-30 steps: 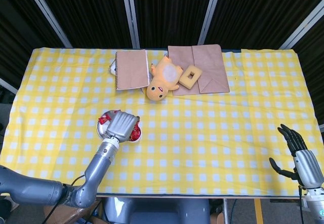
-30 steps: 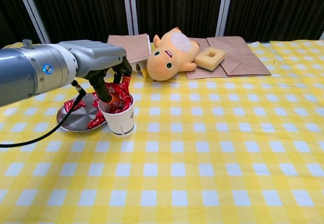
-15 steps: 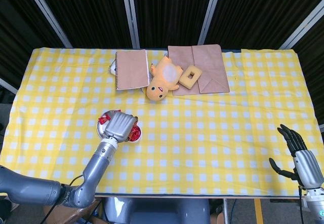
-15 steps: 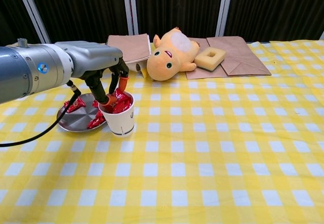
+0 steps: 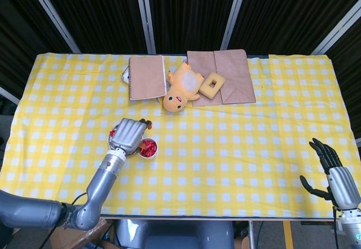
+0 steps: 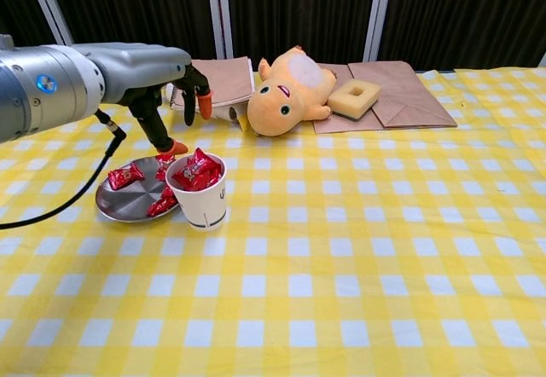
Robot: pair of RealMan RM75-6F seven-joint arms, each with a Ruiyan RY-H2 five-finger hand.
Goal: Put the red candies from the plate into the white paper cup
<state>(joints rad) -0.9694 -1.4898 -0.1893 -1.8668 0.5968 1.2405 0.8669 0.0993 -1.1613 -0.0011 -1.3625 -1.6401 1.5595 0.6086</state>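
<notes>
The left hand (image 6: 175, 95) has lifted away from the cup (image 6: 201, 196) with fingers spread and nothing in them, so its candy now sits in the cup, heaped to the rim. More candies (image 6: 126, 175) remain on the plate (image 6: 119, 205) just beside the cup, though the head view hides most of the plate under the hand. The right hand (image 5: 330, 167) hovers spread at the table's near right corner, partly cut off.

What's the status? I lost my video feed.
Left hand empty above plate, right hand idle, open. White paper cup holds red candies; more candies on plate. Nothing blocking.
</notes>
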